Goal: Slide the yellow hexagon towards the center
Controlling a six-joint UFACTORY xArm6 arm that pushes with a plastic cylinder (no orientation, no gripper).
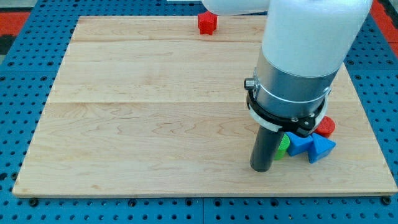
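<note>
Near the view's bottom right, my tip (261,169) rests on the wooden board (149,124), touching a green block (283,147); blue blocks (311,147) and a red cylinder (326,127) cluster just beside. Far, at the top edge, sits a red block (207,23). No yellow hexagon shows, perhaps hidden behind the arm; its place, orientation and long axis cannot be told. Such a block is probably light, rigid, pushed at a flat side. The rod has no jaws.

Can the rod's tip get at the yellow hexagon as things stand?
Cannot tell: no yellow hexagon shows. My tip sits beside a green block and blue blocks; the arm may hide it.
</note>
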